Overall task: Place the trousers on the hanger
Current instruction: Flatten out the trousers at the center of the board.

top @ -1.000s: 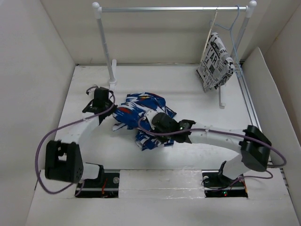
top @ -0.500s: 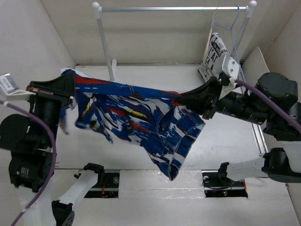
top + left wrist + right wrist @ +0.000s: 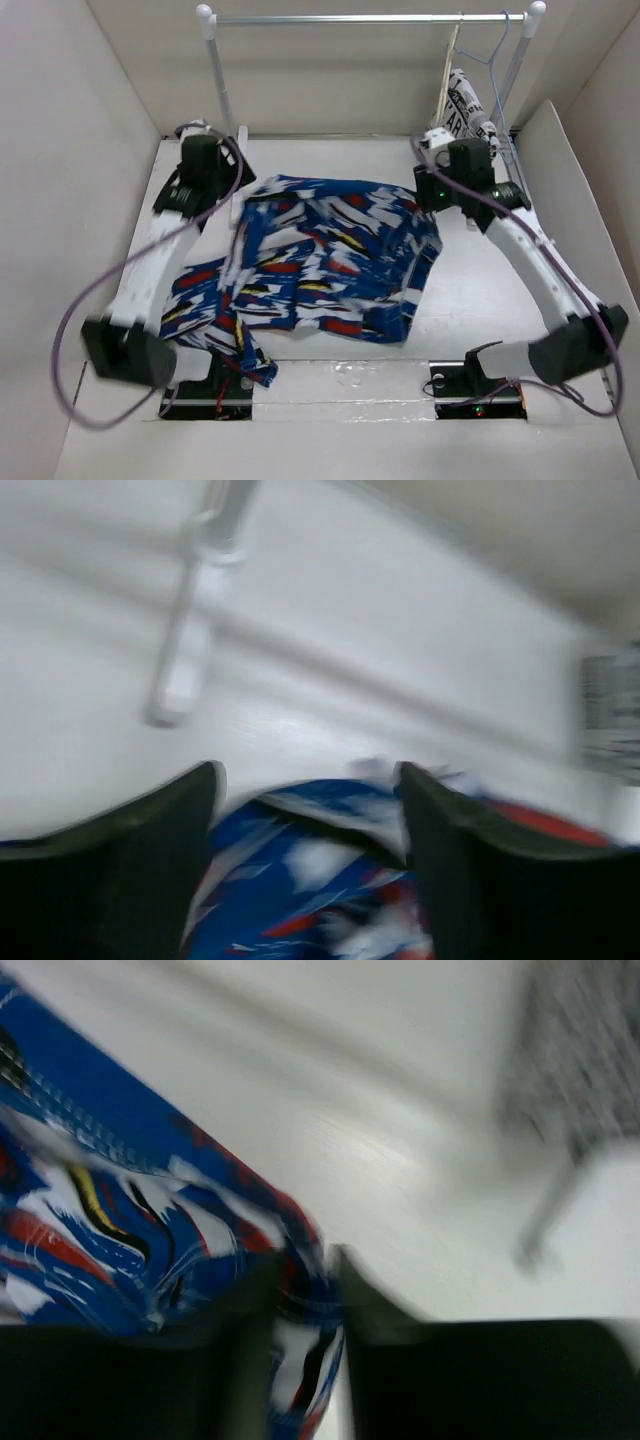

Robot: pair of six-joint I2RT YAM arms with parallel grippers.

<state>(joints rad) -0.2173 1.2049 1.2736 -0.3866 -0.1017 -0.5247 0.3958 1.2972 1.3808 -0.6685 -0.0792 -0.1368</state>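
- From the top camera, the trousers (image 3: 320, 265) are seen spread out with the upper edge in the air over the white table (image 3: 480, 290), with one leg trailing off toward 7 o'clock.
- The left gripper (image 3: 222, 185) is found at the 10 o'clock corner of the cloth, and the right gripper (image 3: 428, 192) at the 2 o'clock corner.
- The hanger (image 3: 447, 75) is hung on the rail (image 3: 360, 18), off at 1 o'clock, well apart from the trousers.
- From the left wrist, the two dark fingers (image 3: 150, 870) are seen spread wide. The trousers (image 3: 300, 880) are seen below the gap, let go.
- From the right wrist, everything is blurred. The fingers (image 3: 370, 1340) are seen close together with a fold of the trousers (image 3: 110, 1210) in the narrow gap. It cannot be told whether the cloth is squeezed.
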